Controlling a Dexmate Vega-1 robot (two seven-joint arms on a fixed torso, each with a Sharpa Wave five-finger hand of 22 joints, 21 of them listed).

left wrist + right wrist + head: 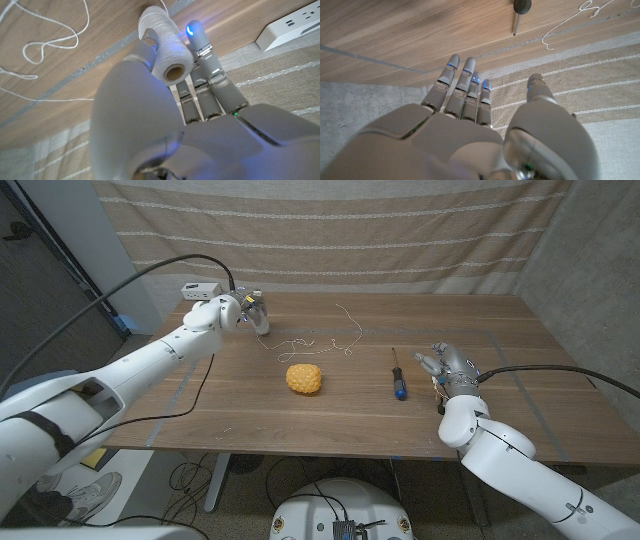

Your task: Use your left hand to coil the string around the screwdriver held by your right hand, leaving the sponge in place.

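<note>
On the wooden worktop, near its far left part, the left robot hand is gripping a spool of white string; the left wrist view is showing the spool pinched between the thumb and the fingers. Loose string is trailing from that hand across the worktop toward the middle and looping back toward the far edge. Just in front of the loose string, a yellow sponge is sitting near the worktop's centre. To its right, well apart from it, the screwdriver is lying on the surface with its blue-and-black handle toward the near edge. Beside the screwdriver, on its right and not touching it, the right robot hand is waiting, holding nothing, its fingers extended and slightly apart in the right wrist view.
</note>
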